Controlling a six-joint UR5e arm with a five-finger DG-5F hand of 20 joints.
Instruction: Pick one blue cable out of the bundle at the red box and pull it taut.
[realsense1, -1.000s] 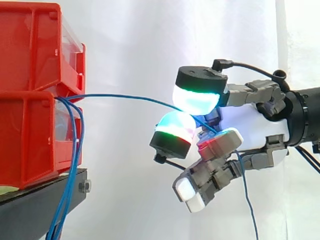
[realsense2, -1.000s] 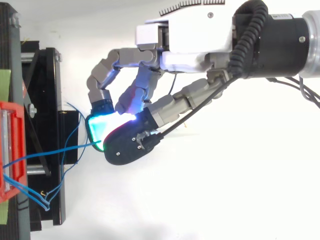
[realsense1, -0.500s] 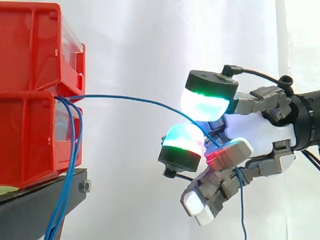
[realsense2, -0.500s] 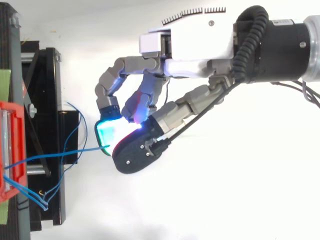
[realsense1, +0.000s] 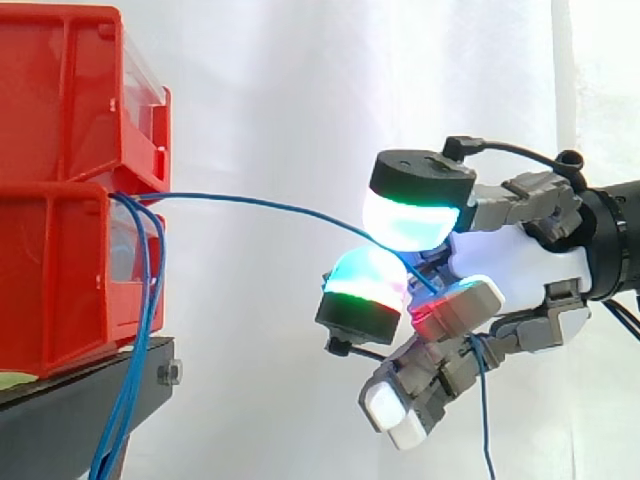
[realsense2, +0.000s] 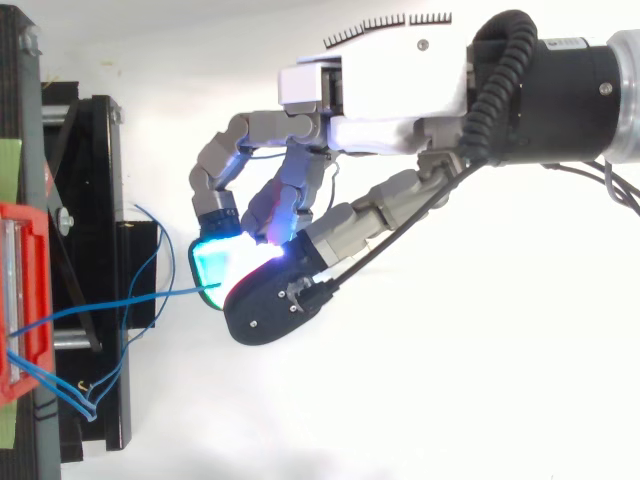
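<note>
A white curtain (realsense1: 300, 100) hangs behind everything. The red box (realsense1: 60, 280) sits at the side view's left edge with a second red box (realsense1: 70, 90) stacked on it, and a black stand (realsense1: 90, 400) carries both from beneath. Well out from the red box's front, at about the height of its top rim, is the hand (realsense1: 510, 265), its arm reaching in from the side away from the box. A bundle (realsense1: 145, 320) of blue cables spills from the red box's front and drops down past the stand's edge.

One blue cable (realsense1: 260, 207) leaves the bundle at the seam between the red box and the one above. It runs away from the red box, nearly level, in a shallow arch to the hand. From above, the blue cable (realsense2: 130, 300) lies roughly square to the box front. Its long axis therefore points from the red box straight into the grasp, so a pull directly away from the red box looks like what would flatten the arch.

The fingers (realsense1: 405, 215) are curled and closed on this cable. It passes between two glowing pads that face each other and on to a red-glowing pad deeper in. Its free end hangs below the hand, on the side away from the red box. Whether the pads squeeze hard enough to stop it slipping I cannot tell.
</note>
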